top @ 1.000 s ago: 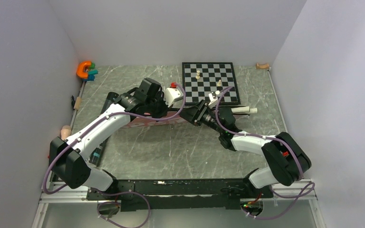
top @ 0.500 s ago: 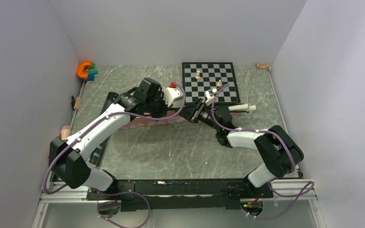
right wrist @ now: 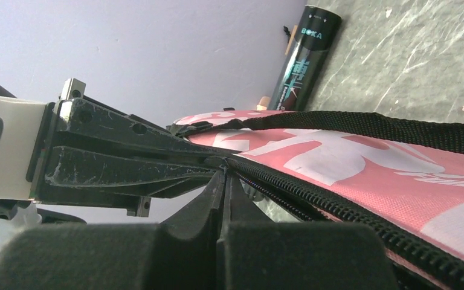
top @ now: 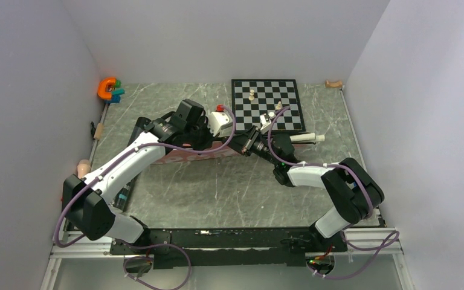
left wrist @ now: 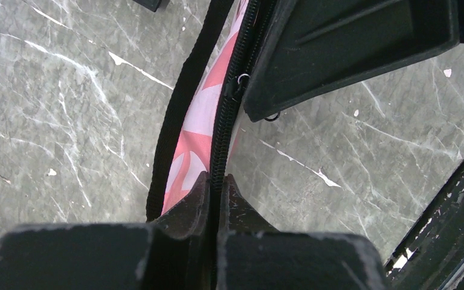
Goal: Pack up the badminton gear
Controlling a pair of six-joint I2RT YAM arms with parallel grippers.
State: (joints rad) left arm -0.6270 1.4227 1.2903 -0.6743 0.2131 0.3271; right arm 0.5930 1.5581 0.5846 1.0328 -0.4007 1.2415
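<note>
**Two end effectors working the bag's zipper**

The grey marbled tabletop is carrying everything. The long pink fabric bag is lying across its middle, just nearer than the black-and-white chessboard, and both arms are meeting over it. The long black tube is lying on the tabletop beyond the bag, outside it. I am judging that the zipper is being run shut over gear already in the bag, though the views are not settling the direction.

The left end effector is clamping fully shut on the bag's edge, right on the line of the black zipper and beside the black strap. The right end effector is likewise pinched tight on the zipper, just beside the left one's fingertips. Whether it is gripping the tab itself is too fine to tell.

To do this well, the left should be acting as the anchor, holding the fabric taut. The right should be drawing straight along the teeth, low and parallel to the bag, away from that anchor. Pulling upward or sideways is risking dragging the whole bag or slipping off the zipper. The strap is running close alongside the teeth and should be staying out of them.
</note>
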